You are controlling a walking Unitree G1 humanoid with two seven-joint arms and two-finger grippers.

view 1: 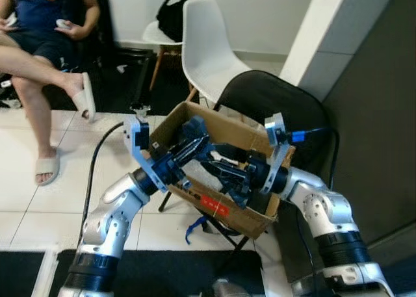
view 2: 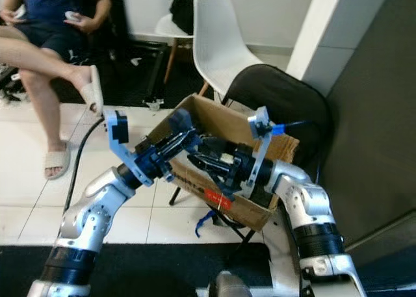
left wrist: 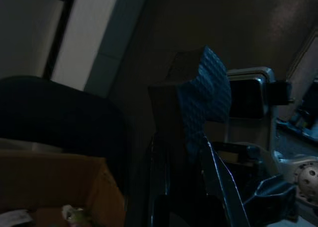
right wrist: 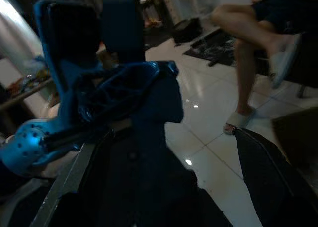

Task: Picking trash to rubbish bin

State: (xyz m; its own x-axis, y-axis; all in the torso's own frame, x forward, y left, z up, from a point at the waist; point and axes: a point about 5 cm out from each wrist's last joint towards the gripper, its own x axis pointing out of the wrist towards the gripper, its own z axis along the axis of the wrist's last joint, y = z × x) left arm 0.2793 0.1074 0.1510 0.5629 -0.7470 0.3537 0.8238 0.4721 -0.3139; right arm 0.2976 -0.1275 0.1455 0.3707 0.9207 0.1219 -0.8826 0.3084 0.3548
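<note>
A brown cardboard box (view 1: pixel 218 210) with a red label serves as the bin and rests on the seat of a black chair (view 1: pixel 273 95). White scraps of trash (view 1: pixel 225 159) lie inside it, and the left wrist view shows more bits of trash (left wrist: pixel 74 214) at the box's bottom. My left gripper (view 1: pixel 199 136) reaches over the box's near left rim, its fingers (left wrist: pixel 206 100) closed on a blue textured item. From the right side, my right gripper (view 1: pixel 224 180) points into the box with its fingers spread apart and empty.
A person (view 1: pixel 39 43) sits at the far left with crossed legs and sandals on the white tile floor. A white chair (view 1: pixel 205 50) stands behind the box. A grey wall (view 1: pixel 383 115) closes the right side. A blue strap (view 1: pixel 195 229) hangs under the box.
</note>
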